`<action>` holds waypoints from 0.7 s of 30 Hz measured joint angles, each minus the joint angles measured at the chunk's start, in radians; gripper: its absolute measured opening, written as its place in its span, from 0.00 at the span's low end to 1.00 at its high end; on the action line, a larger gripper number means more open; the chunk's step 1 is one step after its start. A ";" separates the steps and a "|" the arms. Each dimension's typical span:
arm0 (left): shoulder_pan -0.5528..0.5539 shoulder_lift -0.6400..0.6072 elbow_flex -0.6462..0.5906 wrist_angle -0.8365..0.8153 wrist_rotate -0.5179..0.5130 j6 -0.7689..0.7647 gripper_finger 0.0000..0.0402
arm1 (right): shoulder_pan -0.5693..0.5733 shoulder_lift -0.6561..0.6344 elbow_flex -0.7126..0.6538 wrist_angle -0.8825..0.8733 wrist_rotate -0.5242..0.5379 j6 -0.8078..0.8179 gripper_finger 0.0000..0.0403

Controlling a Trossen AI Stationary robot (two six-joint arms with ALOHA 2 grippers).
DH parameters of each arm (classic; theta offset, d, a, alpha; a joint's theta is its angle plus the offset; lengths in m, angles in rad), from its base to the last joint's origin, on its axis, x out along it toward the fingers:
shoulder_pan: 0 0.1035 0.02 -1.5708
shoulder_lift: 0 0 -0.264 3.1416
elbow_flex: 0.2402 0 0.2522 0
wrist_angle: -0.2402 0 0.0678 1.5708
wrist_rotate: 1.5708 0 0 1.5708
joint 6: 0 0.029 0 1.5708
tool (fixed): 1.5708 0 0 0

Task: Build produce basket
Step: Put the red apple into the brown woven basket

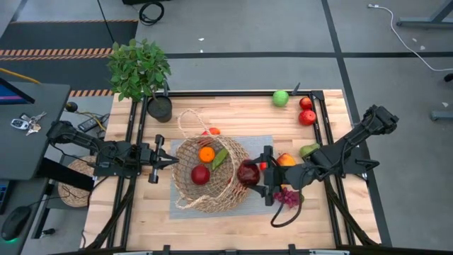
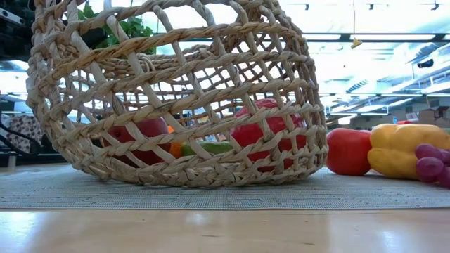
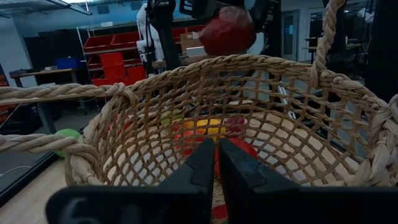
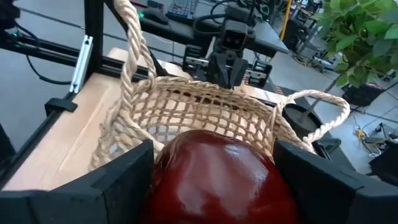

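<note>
The right gripper [image 1: 256, 174] holds a dark red apple [image 1: 248, 172] between fingers spread wide around it, the fruit poised at the basket's [image 1: 185, 193] rim on the side nearest the bench's right edge; in the right wrist view the apple [image 4: 214, 177] fills the gap between both fingers. The basket stands on a grey mat [image 1: 263, 144] in the middle of the bench, with an orange [image 1: 206, 154], a red apple [image 1: 200, 174] and a green piece already inside. The left gripper [image 1: 172, 161] sits just beside the basket's opposite rim, its fingers [image 3: 200, 168] pressed together and holding nothing. More produce lies toward the right edge: purple grapes [image 1: 289, 197], a green apple [image 1: 281, 98], red apples [image 1: 306, 117].
</note>
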 joint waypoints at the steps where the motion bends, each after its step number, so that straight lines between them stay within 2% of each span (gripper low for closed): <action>1: 0.000 0.000 0.000 0.000 0.000 0.000 0.08 | 0.001 0.000 0.000 0.003 0.000 0.001 0.81; 7: 0.000 0.000 0.000 0.000 0.000 0.000 0.09 | 0.001 0.000 0.000 -0.001 0.000 0.027 0.81; 21: 0.000 0.000 0.000 0.000 0.000 0.000 0.09 | -0.021 0.000 0.000 0.027 0.025 -0.119 0.81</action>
